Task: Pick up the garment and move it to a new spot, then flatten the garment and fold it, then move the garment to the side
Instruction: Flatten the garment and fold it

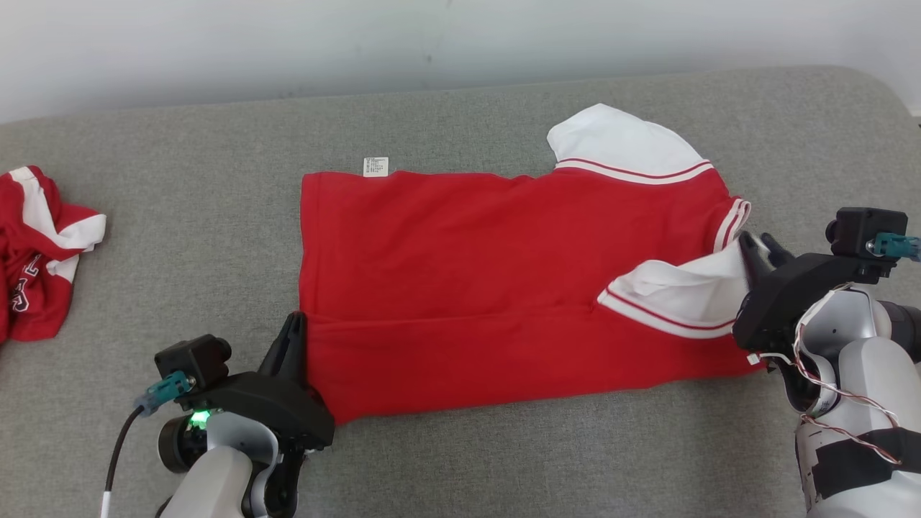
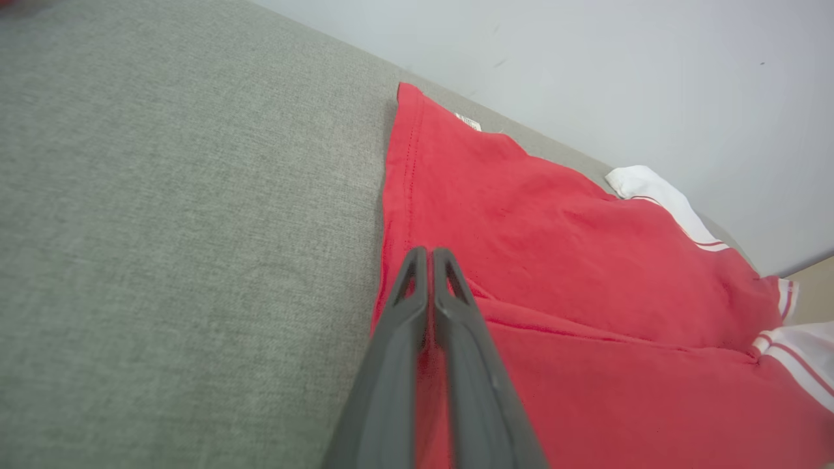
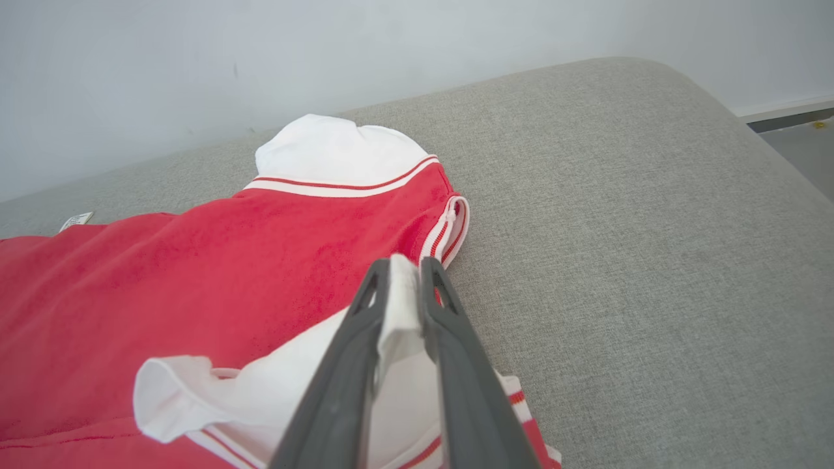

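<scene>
Head view: the red jersey [image 1: 504, 273] is seen spread on the grey upholstered surface [image 1: 504, 460], its long axis running from nine to three o'clock, hem at nine and collar end at three. The near long edge has been turned over the body, so a lengthwise fold is judged to be in hand. The left gripper [image 1: 293, 320] is clamped on the hem corner, with the cloth stretching away toward two o'clock. The right gripper [image 1: 759, 244] is nearer the collar end; its fingers are narrowly parted around the white near sleeve [image 1: 676, 295], which looks pinched, and the body lies toward nine o'clock from it. The knit is soft and matte, with striped white trim. A crumpled red-and-white garment [image 1: 39, 252] lies well apart at nine o'clock.
</scene>
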Controlling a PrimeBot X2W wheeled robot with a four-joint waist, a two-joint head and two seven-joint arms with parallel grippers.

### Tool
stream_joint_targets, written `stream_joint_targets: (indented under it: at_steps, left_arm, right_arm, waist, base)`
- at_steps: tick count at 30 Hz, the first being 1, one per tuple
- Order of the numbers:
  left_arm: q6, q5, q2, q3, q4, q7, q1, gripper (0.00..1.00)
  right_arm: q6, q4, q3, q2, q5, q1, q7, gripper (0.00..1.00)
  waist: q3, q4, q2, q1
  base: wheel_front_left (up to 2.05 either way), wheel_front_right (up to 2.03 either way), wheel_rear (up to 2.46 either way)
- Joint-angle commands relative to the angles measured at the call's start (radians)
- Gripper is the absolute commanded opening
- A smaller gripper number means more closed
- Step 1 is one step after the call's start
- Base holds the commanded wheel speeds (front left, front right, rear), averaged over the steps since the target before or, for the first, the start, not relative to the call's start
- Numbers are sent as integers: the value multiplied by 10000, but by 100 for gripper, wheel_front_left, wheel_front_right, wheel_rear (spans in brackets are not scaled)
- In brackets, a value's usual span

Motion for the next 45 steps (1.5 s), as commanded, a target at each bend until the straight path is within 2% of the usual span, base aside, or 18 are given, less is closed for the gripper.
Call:
stream_joint_targets:
  at_steps: [1, 6, 9, 14, 20, 29, 35, 40, 41, 42, 43, 44, 45]
  left_arm:
    - [-64, 129, -2, -31, 95, -150, -147, 100]
    - [-125, 285, 44, -120, 325, -407, -33, 100]
    - [-112, 443, 187, -243, 330, -545, 282, 100]
    - [131, 1063, 505, -585, 95, -718, 869, 100]
    - [489, 1686, 780, -1193, -133, -537, 1558, 100]
    - [1029, 2094, 789, -1523, -192, -150, 1420, 100]
    - [1109, 2108, 763, -1678, -73, 192, 1316, 100]
    - [949, 1909, 640, -1897, 128, 675, 1462, 100]
    - [891, 1851, 625, -1931, 178, 783, 1501, 91]
    - [882, 1829, 614, -1969, 235, 883, 1528, 37]
    - [830, 1790, 607, -1998, 270, 935, 1540, 0]
    - [784, 1734, 595, -2018, 303, 994, 1557, 0]
    - [775, 1721, 590, -2036, 317, 1025, 1574, 0]
  right_arm:
    - [-23, 97, -3, 38, 33, -139, -241, 100]
    - [-23, 141, 91, 131, 459, -154, -869, 100]
    - [-23, 83, 143, -76, 613, 156, -916, 100]
    - [-23, -11, -79, -331, 464, 846, -396, 100]
    - [-23, -83, -598, -336, 100, 1636, 128, 100]
    - [-23, 624, -957, -103, -480, 1292, 297, 100]
    - [-23, 1333, -865, -76, -730, 1037, 730, 100]
    - [-23, 1944, -834, -72, -784, 1199, 1285, 100]
    - [-23, 1977, -841, -44, -723, 1242, 1339, 100]
    - [-23, 1995, -855, -21, -671, 1258, 1390, 83]
    - [-23, 1985, -832, -2, -646, 1272, 1423, 64]
    - [-23, 1941, -790, 21, -568, 1281, 1374, 0]
    - [-23, 1905, -767, 31, -492, 1299, 1322, 0]
  waist:
    - [-22, 14, -2, -1]
    - [-253, 15, -2, -1]
    - [-416, -3, -2, -1]
    - [-603, -32, -2, -1]
    - [-596, -66, -2, -1]
    - [-52, -30, -2, -1]
    - [196, 108, -2, -1]
    - [232, 202, -2, -1]
    - [229, 205, -2, -1]
    - [226, 204, -2, -1]
    - [219, 201, -2, -1]
    - [207, 195, -2, -1]
    - [190, 188, -2, -1]
  base:
    - [0, 0, 0]
    - [0, 0, 0]
    - [0, 0, 0]
    - [0, 0, 0]
    - [0, 0, 0]
    - [0, 0, 0]
    - [0, 0, 0]
    - [0, 0, 0]
    - [0, 0, 0]
    - [0, 0, 0]
    - [0, 0, 0]
    - [0, 0, 0]
    - [0, 0, 0]
